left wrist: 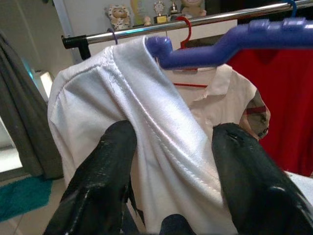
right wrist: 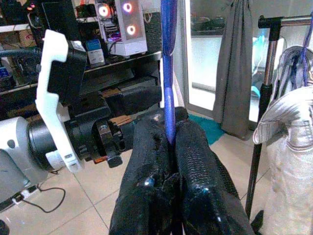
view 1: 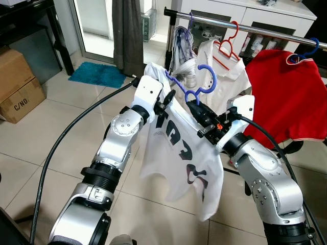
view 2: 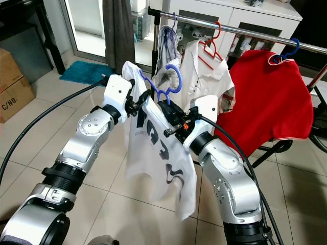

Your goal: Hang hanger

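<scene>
Hanger: our blue hanger (view 1: pixel 196 88) sits in mid-air between our two arms, in front of and below the rail, its hook curling up toward the rod but not yet over it.
Shirt: a white printed shirt (view 1: pixel 179 163) drapes from the hanger and hangs free above the tiled floor (view 1: pixel 61 117).
Right gripper: our right gripper (right wrist: pixel 168 142) has its two black fingers pressed together on the hanger's thin blue stem, just below the hook.
Left gripper: our left gripper (left wrist: pixel 168 161) straddles the shirt's shoulder, where cloth covers the hanger's end; the fingers (left wrist: pixel 105 171) stand apart with fabric between them, and we judge they steady the shoulder rather than pinch it.
Rail: the chrome clothes rail (view 1: pixel 265 28) runs behind, carrying a red hanger (view 1: pixel 230 46) with a cream shirt (view 1: pixel 227 76), and further right a red shirt (view 1: pixel 286 97) on another blue hanger.
Step in hand: we judge we are holding the hanger still while the left gripper is at the shirt's shoulder.
How to do it well: we should raise the hook above the rod, aim for the bare stretch near the cream shirt, keep the hook's mouth facing the rod, then lower until it bears weight before either gripper lets go.
Watch for: the shirt sliding off the left shoulder end, or the stem twisting in the right grip.
</scene>
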`<state>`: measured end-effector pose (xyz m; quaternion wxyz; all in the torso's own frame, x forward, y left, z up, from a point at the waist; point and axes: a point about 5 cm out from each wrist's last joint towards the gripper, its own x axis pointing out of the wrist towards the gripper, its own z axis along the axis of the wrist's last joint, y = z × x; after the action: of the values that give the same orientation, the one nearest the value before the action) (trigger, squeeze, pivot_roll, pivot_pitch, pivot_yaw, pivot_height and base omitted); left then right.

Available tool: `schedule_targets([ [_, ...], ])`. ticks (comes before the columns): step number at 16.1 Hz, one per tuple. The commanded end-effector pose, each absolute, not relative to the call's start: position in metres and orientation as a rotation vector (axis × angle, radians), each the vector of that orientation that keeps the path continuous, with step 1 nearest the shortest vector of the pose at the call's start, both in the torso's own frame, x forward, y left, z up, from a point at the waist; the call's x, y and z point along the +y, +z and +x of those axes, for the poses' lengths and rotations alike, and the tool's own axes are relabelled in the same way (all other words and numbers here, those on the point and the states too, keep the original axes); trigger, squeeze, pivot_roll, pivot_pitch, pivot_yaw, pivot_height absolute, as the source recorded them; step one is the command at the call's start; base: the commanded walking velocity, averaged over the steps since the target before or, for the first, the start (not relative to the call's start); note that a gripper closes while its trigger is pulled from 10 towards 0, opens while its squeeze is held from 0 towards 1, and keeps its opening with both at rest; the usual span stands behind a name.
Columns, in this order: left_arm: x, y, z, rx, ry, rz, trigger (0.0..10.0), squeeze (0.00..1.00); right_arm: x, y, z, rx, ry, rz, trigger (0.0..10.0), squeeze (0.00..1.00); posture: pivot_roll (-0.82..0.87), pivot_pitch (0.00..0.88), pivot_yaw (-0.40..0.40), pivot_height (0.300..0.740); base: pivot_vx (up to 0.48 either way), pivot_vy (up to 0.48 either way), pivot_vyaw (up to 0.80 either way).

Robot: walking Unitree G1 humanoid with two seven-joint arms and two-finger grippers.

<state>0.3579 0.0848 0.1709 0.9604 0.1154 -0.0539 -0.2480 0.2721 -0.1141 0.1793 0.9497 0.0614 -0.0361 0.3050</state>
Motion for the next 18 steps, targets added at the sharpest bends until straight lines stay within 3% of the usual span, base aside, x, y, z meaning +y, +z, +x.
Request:
schedule_targets([
  [1,0.082,0.174,0.359,-0.120,-0.517,0.233,0.0,0.00,-0.118,0.191,0.272,-0.136,0.616,0.125,0.0,0.00,0.06,0.000,-0.075,0.740,0.000,0.000,0.00],
  [18,0.087,0.175,0.355,-0.135,-0.510,0.171,0.0,0.00,-0.130,0.187,0.281,-0.108,0.514,0.124,0.0,0.00,0.06,0.000,-0.066,0.740,0.000,0.000,0.00],
])
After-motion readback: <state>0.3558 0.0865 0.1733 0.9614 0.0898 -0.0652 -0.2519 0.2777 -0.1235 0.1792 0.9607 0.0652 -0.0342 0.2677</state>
